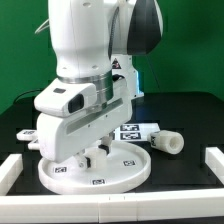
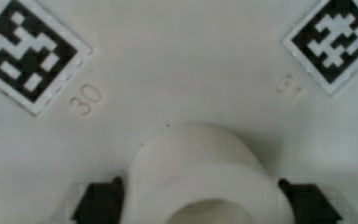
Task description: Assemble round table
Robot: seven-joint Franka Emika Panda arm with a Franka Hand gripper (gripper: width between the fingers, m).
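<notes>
Gripper [image 1: 100, 152] hangs low over the round disc [image 1: 60, 178] at the lower centre of the exterior view. Its fingers [image 2: 101, 200] stand apart, one on either side of the short cylinder leg [image 2: 197, 165], which stands on the disc between two tags. They press on the leg. Another white part [image 1: 167, 142] lies toward the exterior view's right, beside the marker board [image 1: 135, 130]

We read the disc [image 1: 115, 176] as smooth matt white plastic, with its tags [image 2: 27, 55] printed flat in black and white. Leg [image 1: 166, 141] is the same plastic, slight sheen. Arm [image 1: 85, 40] shell is glossy white. Table [image 1: 195, 125] is matt black.
</notes>
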